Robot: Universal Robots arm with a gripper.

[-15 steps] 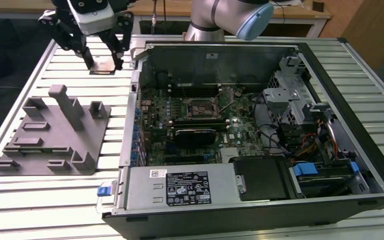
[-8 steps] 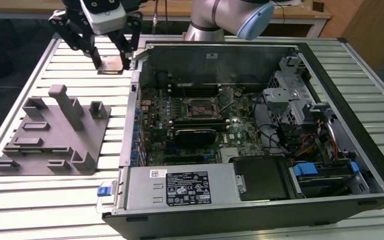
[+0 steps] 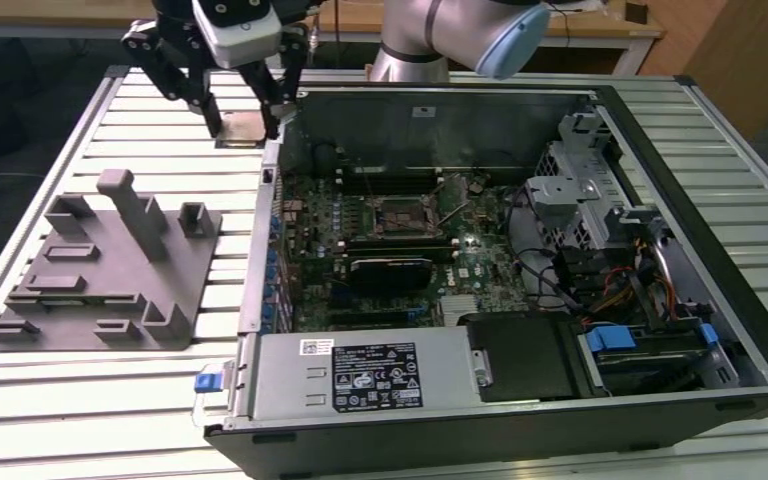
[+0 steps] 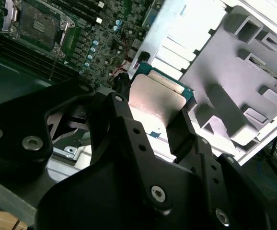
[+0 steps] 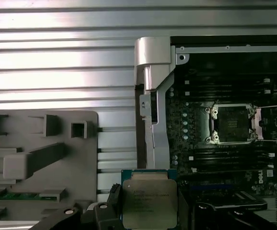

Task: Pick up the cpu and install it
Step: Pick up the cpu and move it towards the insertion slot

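Note:
The cpu (image 3: 243,133), a flat square chip with a silvery top plate, sits between the two black fingers of my gripper (image 3: 240,120), which is shut on it. In the exterior view it hangs over the slatted table at the back, just outside the open computer case's wall on that view's left. Both wrist views show the cpu (image 4: 157,98) (image 5: 148,203) pinched at two opposite edges. The motherboard's socket (image 3: 402,215) (image 5: 232,123) lies open inside the case, apart from the chip.
A grey plastic fixture (image 3: 104,270) with upright blocks lies on the table at the exterior view's left. The case (image 3: 704,200) holds drive bays, cables and a power supply (image 3: 364,375). Its metal wall (image 5: 153,96) stands between the chip and the board.

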